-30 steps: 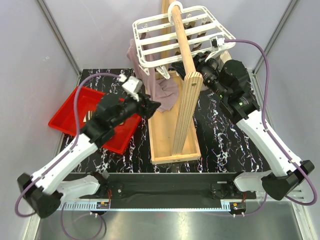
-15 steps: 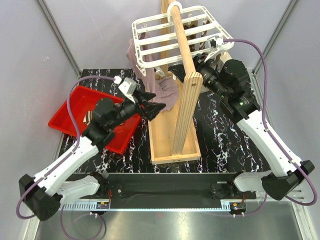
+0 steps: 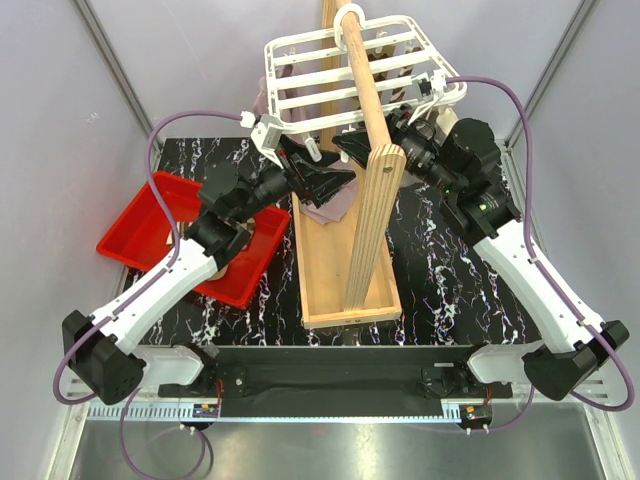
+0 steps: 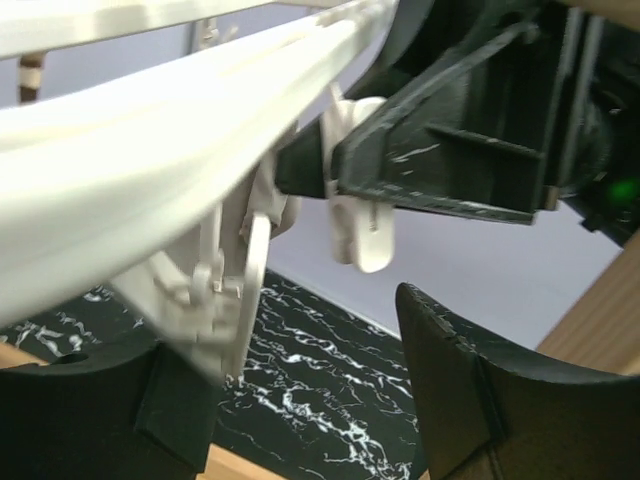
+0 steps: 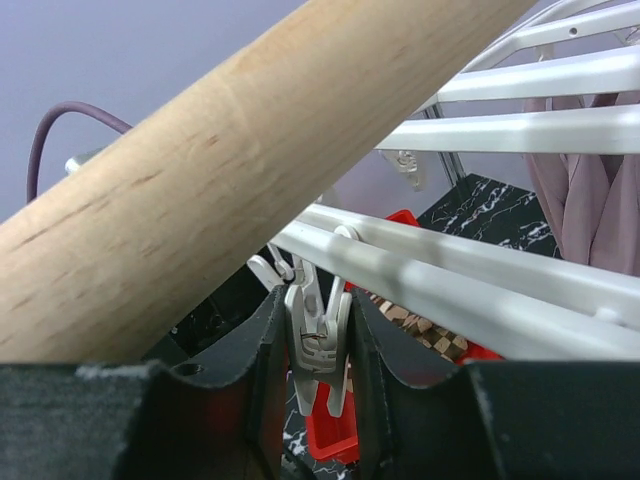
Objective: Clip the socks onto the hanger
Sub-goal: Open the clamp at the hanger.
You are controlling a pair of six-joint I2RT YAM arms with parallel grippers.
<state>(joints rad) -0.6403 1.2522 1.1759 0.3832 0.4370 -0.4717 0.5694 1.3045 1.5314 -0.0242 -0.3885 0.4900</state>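
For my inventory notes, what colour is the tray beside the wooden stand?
Red; the tray shows best in top external.

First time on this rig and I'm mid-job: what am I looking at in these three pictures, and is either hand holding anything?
Two robot arms are bolted at the near edge of a black marbled table. The overhead picture looks down from behind them; the other two come from a camera on each wrist. A white hanger hangs from a wooden pole. The right hand is squeezing one clip peg of the hanger. The left hand is open just below the hanger, holding nothing that I can see. A mauve cloth hangs under the hanger, and a red bin on the left holds checkered socks.
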